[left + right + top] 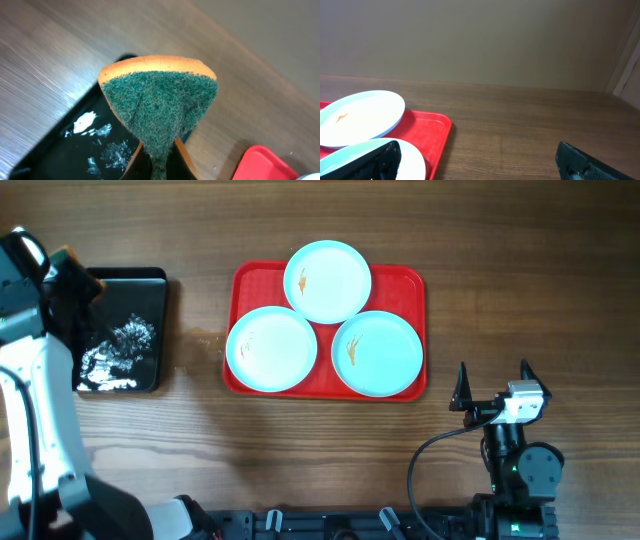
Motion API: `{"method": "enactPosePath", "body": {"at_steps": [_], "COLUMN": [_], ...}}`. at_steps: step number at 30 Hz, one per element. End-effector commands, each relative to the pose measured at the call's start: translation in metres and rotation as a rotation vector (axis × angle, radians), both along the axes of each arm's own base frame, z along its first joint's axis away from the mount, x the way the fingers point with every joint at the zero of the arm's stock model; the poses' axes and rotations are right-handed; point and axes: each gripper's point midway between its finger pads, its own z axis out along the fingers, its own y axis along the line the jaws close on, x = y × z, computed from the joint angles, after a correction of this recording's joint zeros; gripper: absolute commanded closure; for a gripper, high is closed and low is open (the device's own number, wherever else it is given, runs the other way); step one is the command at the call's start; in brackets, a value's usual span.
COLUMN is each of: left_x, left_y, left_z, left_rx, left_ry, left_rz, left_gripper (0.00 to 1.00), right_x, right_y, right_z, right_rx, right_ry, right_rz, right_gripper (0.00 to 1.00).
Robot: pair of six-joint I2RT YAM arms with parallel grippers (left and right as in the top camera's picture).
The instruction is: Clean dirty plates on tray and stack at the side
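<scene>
tray (246, 281) on table (520, 240), long axis left–right | three dirty plates (327, 282) on it, triangle, apex at far rim | left pincer (159, 161) pinching green sponge (160, 107) above black tray (60, 160) | right pincer (493, 376) spread, near tray's right corner

This looks like a robotics lab bench, not a kitchen: robot arms (520, 465) and a loose cable (418, 470) sit at the edge of a wood-grain table (300, 450) before a plain beige wall (480, 40). The red tray (405, 280) of plates (272, 350), black tray (155, 290) and scouring sponge (160, 110) are laid out like a staged washing-up test.
</scene>
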Motion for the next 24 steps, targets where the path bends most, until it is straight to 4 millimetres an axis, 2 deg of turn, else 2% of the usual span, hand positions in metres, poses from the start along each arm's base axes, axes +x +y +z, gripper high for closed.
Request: {"method": "enactPosePath", "body": {"at_steps": [1, 5, 14, 24], "left_x": [0.013, 0.021, 0.018, 0.018], "left_y": [-0.019, -0.034, -0.027, -0.026], "left_z": [-0.017, -0.011, -0.024, -0.024], "left_rx": [-0.085, -0.147, -0.166, -0.168], "left_ry": [-0.001, -0.051, -0.018, -0.018], "left_rz": [-0.106, -0.178, -0.156, -0.152], "left_gripper": [0.96, 0.96, 0.96, 0.96], "right_x": [0.000, 0.000, 0.000, 0.000], "right_y": [-0.003, -0.003, -0.003, -0.003], "right_z": [0.002, 0.002, 0.002, 0.002], "right_rx": [-0.009, -0.009, -0.009, -0.009], "right_ry": [-0.010, -0.010, -0.010, -0.010], "right_rz": [-0.015, -0.015, -0.015, -0.015], "right_gripper": [0.00, 0.00, 0.00, 0.00]}}
